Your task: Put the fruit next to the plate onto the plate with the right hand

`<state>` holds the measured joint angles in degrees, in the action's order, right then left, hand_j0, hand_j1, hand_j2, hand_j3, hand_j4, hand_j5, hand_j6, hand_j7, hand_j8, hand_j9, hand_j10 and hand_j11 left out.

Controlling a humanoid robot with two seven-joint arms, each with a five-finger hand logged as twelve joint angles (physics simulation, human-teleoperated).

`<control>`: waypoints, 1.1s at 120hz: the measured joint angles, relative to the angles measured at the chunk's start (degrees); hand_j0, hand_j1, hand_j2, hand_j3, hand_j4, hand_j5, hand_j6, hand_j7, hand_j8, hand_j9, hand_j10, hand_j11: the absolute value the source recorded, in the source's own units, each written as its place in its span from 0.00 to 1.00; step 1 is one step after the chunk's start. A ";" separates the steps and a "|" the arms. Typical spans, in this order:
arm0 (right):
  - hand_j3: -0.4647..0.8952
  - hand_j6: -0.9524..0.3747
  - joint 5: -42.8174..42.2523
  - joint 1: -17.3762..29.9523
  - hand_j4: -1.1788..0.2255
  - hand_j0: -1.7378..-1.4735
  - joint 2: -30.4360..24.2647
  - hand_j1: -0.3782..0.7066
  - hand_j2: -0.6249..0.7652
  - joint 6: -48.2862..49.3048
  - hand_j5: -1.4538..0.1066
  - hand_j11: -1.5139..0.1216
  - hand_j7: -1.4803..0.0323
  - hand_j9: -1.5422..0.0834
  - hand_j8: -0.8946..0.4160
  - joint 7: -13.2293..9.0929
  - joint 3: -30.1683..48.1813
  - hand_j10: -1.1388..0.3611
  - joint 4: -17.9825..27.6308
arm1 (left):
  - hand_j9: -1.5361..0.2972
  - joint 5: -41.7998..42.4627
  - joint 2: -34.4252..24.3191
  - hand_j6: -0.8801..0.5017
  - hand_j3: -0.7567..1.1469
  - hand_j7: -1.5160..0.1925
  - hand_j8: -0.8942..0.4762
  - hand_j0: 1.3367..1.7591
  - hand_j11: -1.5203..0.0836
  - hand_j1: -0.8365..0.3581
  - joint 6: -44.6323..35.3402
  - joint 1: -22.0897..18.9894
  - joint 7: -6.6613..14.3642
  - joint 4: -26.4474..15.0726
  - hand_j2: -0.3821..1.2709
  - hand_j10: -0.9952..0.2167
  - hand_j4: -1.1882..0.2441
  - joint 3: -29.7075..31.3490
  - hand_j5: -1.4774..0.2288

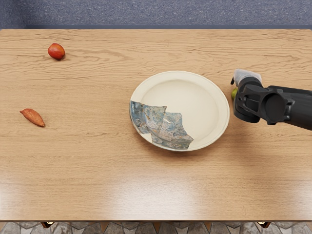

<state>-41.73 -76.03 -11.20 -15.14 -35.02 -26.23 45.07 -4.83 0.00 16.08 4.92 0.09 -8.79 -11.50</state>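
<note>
A cream plate [195,92] with a blue-grey patterned patch on its near left sits right of the table's middle. Just past its right rim a small yellow-green fruit [234,93] peeks out, mostly hidden behind my right hand [243,85]. That hand comes in from the right edge on a black arm and sits over the fruit. Its pale fingers point away from the camera, and the wrist blocks them, so whether they hold the fruit is not visible. My left arm does not show.
A red apple-like fruit [56,51] lies at the far left back of the wooden table [97,170]. An orange, pointed sweet potato [32,117] lies at the left edge, nearer me.
</note>
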 joint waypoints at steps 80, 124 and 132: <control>0.34 0.42 -0.47 0.52 0.44 0.35 0.06 0.62 0.42 0.19 0.45 0.46 0.48 0.48 0.35 -0.14 0.23 0.37 0.13 | 0.82 0.00 0.00 0.62 0.40 0.87 0.64 0.76 0.93 0.97 0.00 0.00 0.00 0.00 0.23 0.80 0.82 0.03 0.85; 0.34 0.44 -0.33 0.60 0.42 0.36 0.01 0.63 0.51 0.12 0.38 0.39 0.39 0.41 0.37 -0.10 0.40 0.30 0.31 | 0.82 -0.01 0.00 0.62 0.40 0.87 0.64 0.76 0.93 0.97 0.00 0.00 0.00 0.00 0.23 0.80 0.82 0.01 0.85; 0.34 0.42 -0.26 0.57 0.39 0.35 -0.02 0.62 0.55 0.15 0.37 0.38 0.38 0.40 0.35 -0.08 0.45 0.29 0.32 | 0.82 -0.01 0.00 0.62 0.40 0.87 0.64 0.76 0.93 0.97 0.00 0.00 0.00 0.00 0.23 0.80 0.82 0.00 0.85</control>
<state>-41.99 -75.46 -11.21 -14.99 -35.10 -25.78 45.39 -4.84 0.00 16.08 4.92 0.09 -8.79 -11.51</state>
